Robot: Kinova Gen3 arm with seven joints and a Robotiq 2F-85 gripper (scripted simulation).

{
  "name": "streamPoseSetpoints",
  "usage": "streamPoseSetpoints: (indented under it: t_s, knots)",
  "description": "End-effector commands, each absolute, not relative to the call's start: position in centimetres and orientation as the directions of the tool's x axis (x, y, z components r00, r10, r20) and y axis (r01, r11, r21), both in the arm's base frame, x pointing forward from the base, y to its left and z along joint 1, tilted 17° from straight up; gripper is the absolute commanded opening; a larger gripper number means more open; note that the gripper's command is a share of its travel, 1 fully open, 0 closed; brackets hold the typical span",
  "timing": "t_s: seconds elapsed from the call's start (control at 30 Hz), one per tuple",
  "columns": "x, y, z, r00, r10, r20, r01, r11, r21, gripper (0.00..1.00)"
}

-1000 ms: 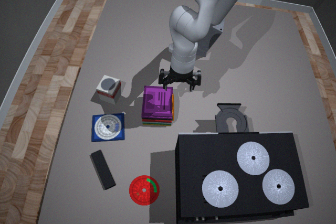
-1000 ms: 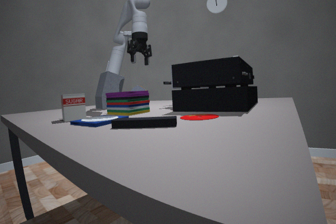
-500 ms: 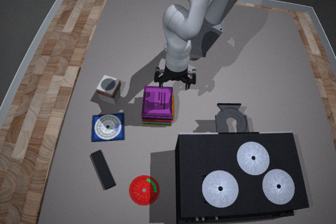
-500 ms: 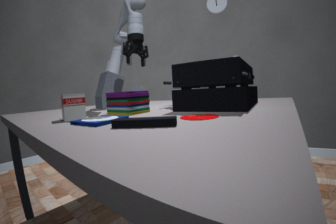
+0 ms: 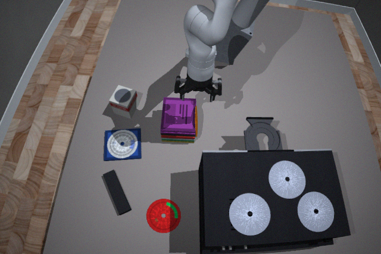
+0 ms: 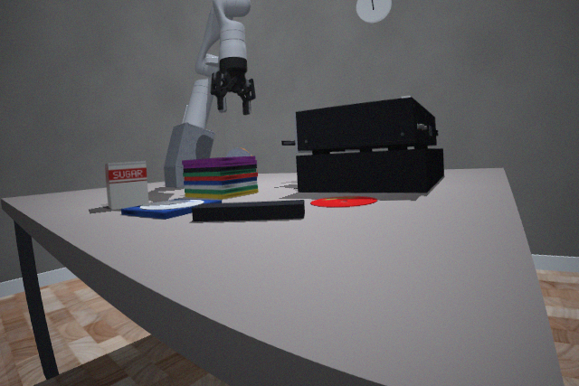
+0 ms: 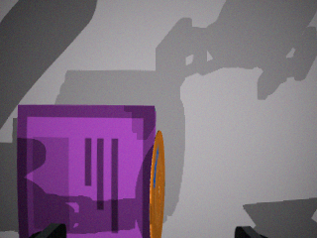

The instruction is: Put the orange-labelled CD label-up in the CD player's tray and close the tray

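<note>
The orange-labelled CD (image 5: 196,122) (image 7: 158,188) stands steeply on edge against the side of the case stack, its orange face with a blue mark turned away from the stack. Its lower part is hard to see. My gripper (image 5: 197,100) (image 6: 233,112) (image 7: 149,232) is open and empty, pointing down, high above the table near the stack and the CD. The CD player (image 5: 218,180) (image 6: 350,129) is a black box on another black box (image 6: 350,174). Its grey tray (image 5: 249,140) (image 6: 288,142) is out, and its visible recess holds no disc.
The case stack (image 5: 178,116) (image 6: 219,176) (image 7: 99,169) has a purple case on top. Three silver discs lie on the player. A sugar box (image 5: 123,100) (image 6: 127,190), a blue case (image 5: 107,154) with a silver disc, a black bar (image 5: 116,193) (image 6: 247,211) and a red disc (image 5: 156,214) (image 6: 343,202) lie around.
</note>
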State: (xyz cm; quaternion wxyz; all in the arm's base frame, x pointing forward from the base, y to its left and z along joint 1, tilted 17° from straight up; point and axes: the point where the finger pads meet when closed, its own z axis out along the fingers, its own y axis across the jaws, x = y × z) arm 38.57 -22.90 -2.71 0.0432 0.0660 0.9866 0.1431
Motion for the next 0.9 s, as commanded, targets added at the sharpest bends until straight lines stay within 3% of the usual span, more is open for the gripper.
streamPoseSetpoints:
  t_s: [0.0, 0.73, 0.77, 0.87]
  knots:
    - [38.6, -22.97, -2.64, -0.987, 0.143, -0.068, 0.118, 0.951, 0.287, 1.0]
    - [38.6, -22.97, -2.64, -0.987, 0.143, -0.068, 0.118, 0.951, 0.287, 1.0]
    - [38.6, -22.97, -2.65, -0.987, 0.143, -0.068, 0.118, 0.951, 0.287, 0.16]
    - [38.61, -22.96, -2.71, -0.987, 0.143, -0.068, 0.118, 0.95, 0.288, 0.16]
